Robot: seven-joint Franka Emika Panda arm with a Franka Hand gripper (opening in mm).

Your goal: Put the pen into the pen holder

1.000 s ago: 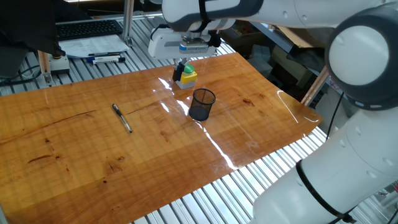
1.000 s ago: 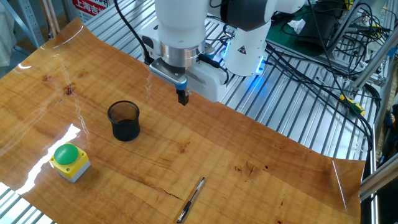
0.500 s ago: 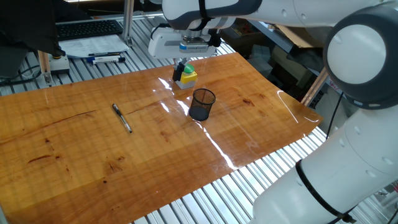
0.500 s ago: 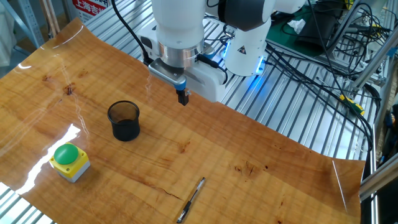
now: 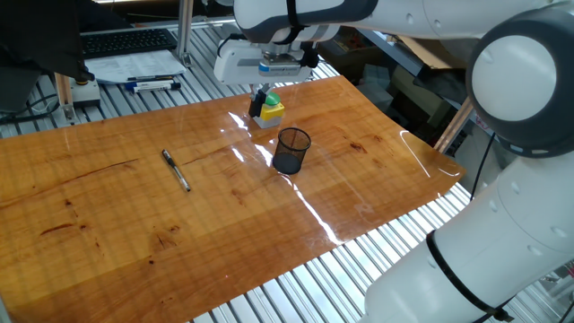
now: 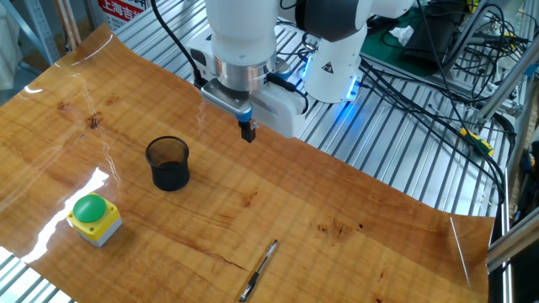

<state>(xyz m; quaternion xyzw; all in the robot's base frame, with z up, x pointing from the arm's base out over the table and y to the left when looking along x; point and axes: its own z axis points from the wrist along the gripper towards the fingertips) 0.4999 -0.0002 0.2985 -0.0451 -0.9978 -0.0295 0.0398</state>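
Nothing of the task looks done yet. The pen lies flat on the counter in the left middle of one fixed view, and near the bottom centre of the other, untouched and well apart from everything else. The holder, a black mesh cup, stands upright near the centre of the frame and appears empty; in the other view it sits left of centre. The tool hangs high above the middle of the counter, carrying nothing, its dark fingers close together or closed, though I cannot tell for certain at this size. It is near the holder and far from the pen. By my reckoning the whole job remains: reach across to the pen, grip it, lift it, carry it over and drop it into the cup. A yellow box with a green button sits beside the holder, toward the lower left of that view. The counter is a glossy, reddish wood-grain sheet with bright streaks of glare, and its corner curls up at the right edge. It rests on a bench of silver aluminium slats. Around it, the upper left of one view shows a keyboard, papers and a marker; the other view's upper right shows tangled black cables and the arm's base lit blue.
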